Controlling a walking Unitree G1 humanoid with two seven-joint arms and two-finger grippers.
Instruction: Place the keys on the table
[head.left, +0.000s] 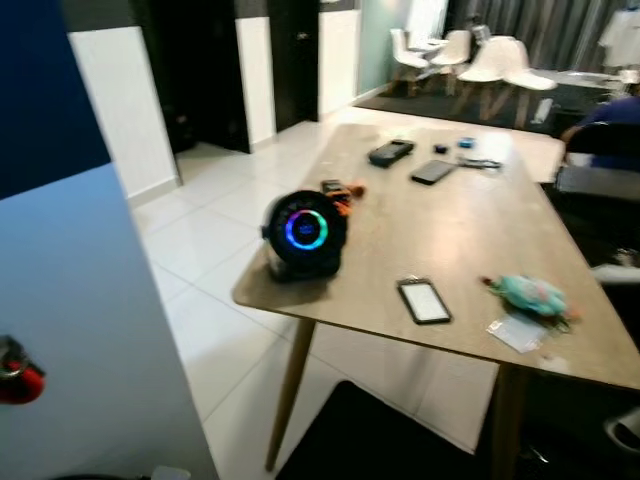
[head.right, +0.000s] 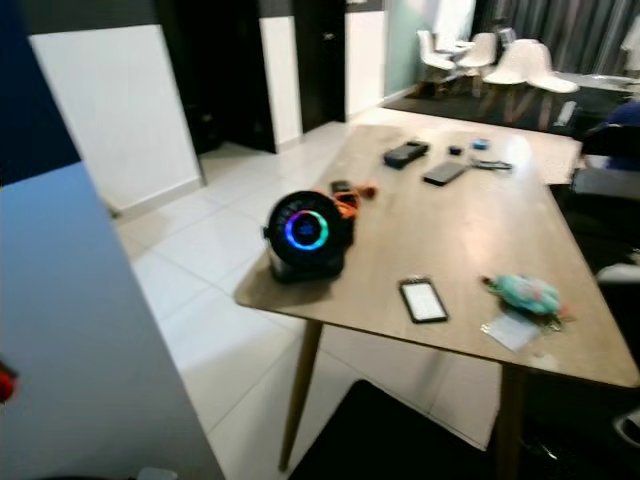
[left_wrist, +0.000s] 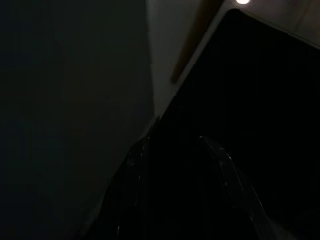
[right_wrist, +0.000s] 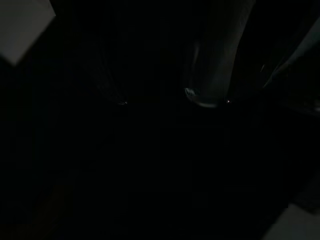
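A long light-wood table (head.left: 470, 235) carried a round black speaker with a glowing ring (head.left: 305, 233); whether either gripper was spread or closed could not be told.

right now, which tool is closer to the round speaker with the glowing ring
Probably left. The left tool hangs low, facing the table leg below the speaker. The right tool hangs in darkness; where it sits relative to the speaker can't be told.

The right wrist view is very dark. A faint curved shiny object (right_wrist: 207, 75) catches a glint of light, with pale floor (right_wrist: 22, 27) patches at two corners.
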